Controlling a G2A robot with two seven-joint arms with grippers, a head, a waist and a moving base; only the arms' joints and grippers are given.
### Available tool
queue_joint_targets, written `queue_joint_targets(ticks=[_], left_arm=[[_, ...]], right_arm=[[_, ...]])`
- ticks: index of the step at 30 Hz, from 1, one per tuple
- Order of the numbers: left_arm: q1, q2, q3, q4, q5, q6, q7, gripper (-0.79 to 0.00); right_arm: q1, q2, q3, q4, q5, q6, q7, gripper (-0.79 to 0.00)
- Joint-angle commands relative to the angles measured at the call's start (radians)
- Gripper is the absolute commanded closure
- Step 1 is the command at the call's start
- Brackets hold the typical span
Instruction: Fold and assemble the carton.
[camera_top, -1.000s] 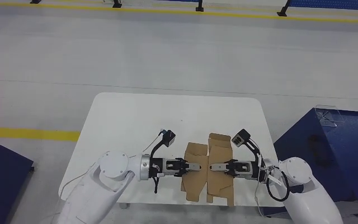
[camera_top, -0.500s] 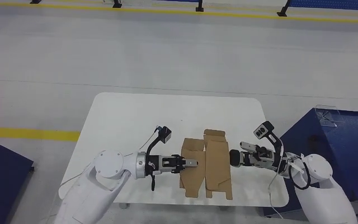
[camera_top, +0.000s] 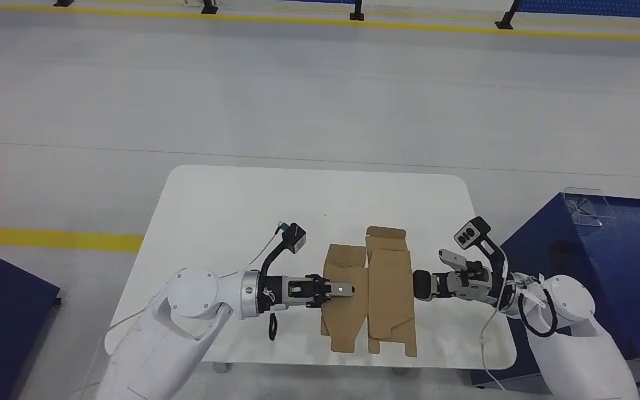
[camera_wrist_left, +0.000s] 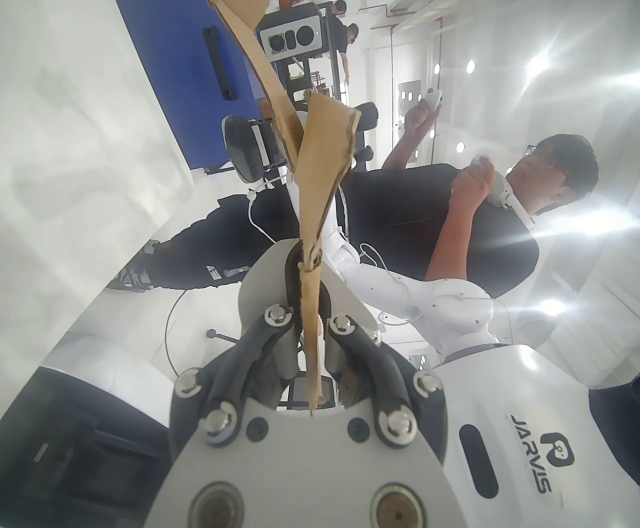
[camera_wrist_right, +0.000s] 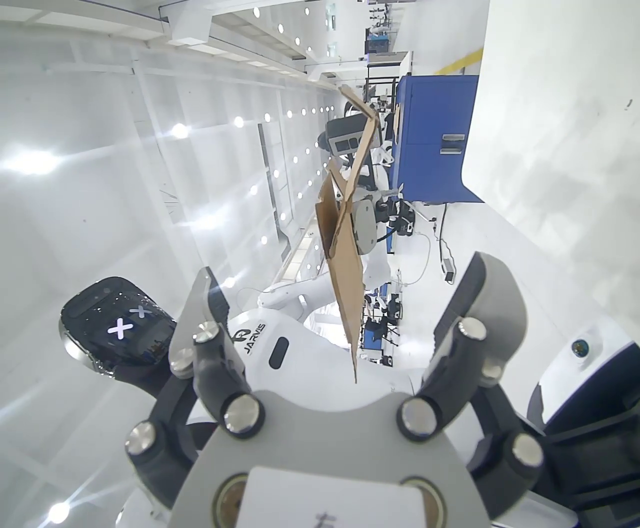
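Carton (camera_top: 368, 290) — a brown corrugated-cardboard blank, collapsed flat with short flaps at both ends — hangs over the near half of the white, round-cornered surface (camera_top: 200, 200), broad face up and, going by the wrist views, clear of the top. The left claw (camera_top: 345, 291) is clamped on its left edge; the left wrist view shows both fingers pinching the board edge-on. The right claw (camera_top: 420, 284) sits at the opposite edge with its fingers spread wide. In the right wrist view the board's near corner lies between them and touches neither.

As for progress, I would put it near the start. No wall stands up, no flap is turned in, and the two layers part only slightly at the far end, as both wrist views show. What is done is the lift and a one-sided hold. What remains is most of the job — a second hold on the right, pulling the layers apart into a sleeve, then folding and tucking the end flaps.
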Motion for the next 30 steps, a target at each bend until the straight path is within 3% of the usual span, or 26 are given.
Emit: queue_joint_targets(ticks=[1,11,13,20,30], left_arm=[[0.000,0.000,0.000,0.000,0.000,0.000,0.000,0.000],[0.000,0.000,0.000,0.000,0.000,0.000,0.000,0.000],[0.008,0.000,0.002,-0.007,0.005,-0.005,0.010,0.000],[0.040,0.008,-0.013,-0.032,0.041,-0.067,-0.007,0.000],[0.041,0.009,-0.015,-0.037,0.064,-0.132,0.008,0.000]], right_arm=[[0.000,0.000,0.000,0.000,0.000,0.000,0.000,-0.785],[0.000,0.000,0.000,0.000,0.000,0.000,0.000,-0.785],[0.000,-0.003,-0.008,0.025,0.020,0.047,-0.053,-0.785],[0.078,-0.010,-0.077,0.151,0.086,0.260,-0.068,-0.785],[0.171,-0.028,-0.172,0.255,0.120,0.339,-0.065,-0.785]])
